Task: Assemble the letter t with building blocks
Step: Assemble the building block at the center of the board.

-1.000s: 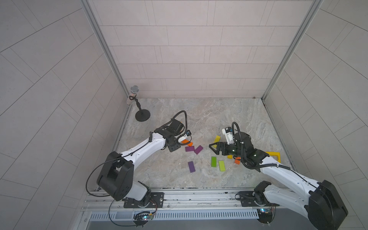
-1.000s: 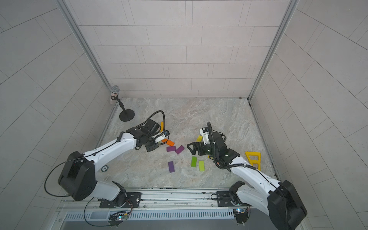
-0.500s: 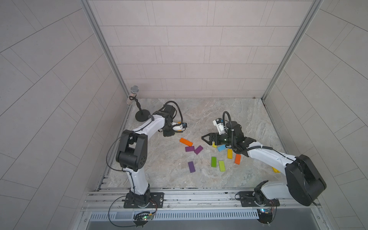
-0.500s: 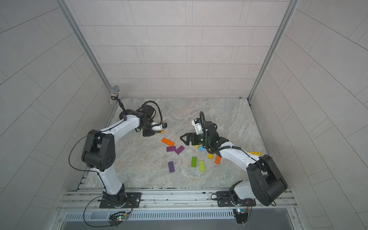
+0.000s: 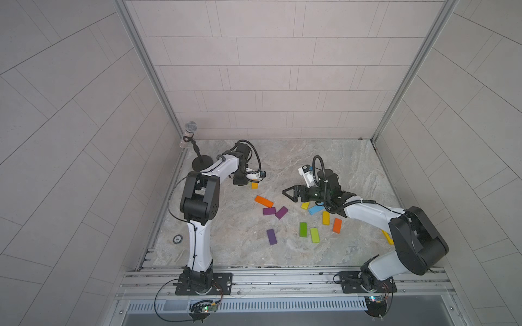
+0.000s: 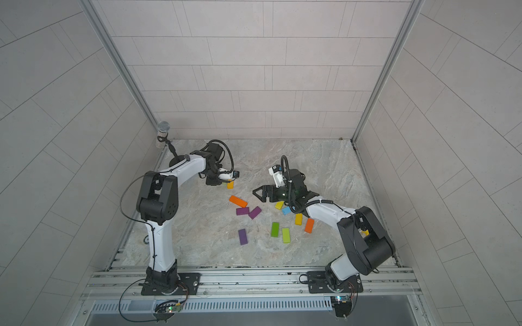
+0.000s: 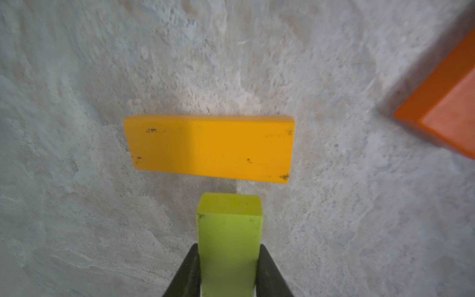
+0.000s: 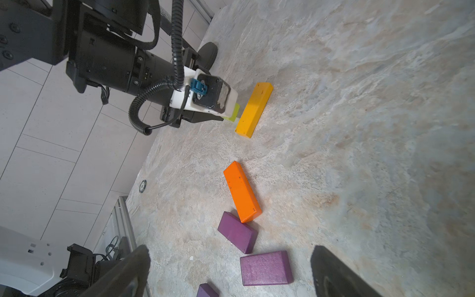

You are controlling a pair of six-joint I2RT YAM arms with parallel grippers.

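My left gripper [image 7: 228, 250] is shut on a lime block [image 7: 229, 231], held low over the floor at the back left. The block's free end points at the long side of a yellow block [image 7: 210, 149] lying crosswise, with a small gap between them. In both top views the left gripper [image 5: 248, 180] [image 6: 221, 180] sits beside that yellow block [image 5: 254, 185]. My right gripper [image 5: 287, 193] [image 8: 231, 252] stands open and holds nothing, hovering right of an orange block [image 5: 263, 201] and two purple blocks [image 5: 269, 211]. Several more building blocks [image 5: 315, 235] lie loose toward the front.
A microphone on a round stand [image 5: 195, 146] stands at the back left corner, close behind the left arm. A yellow frame piece [image 5: 388, 238] shows partly behind the right arm's elbow. A small round disc [image 5: 177, 239] lies by the left wall.
The left gripper has moved from the orange and purple blocks toward the back left with the lime block. The right gripper has swung left, off the block cluster, and stays open.
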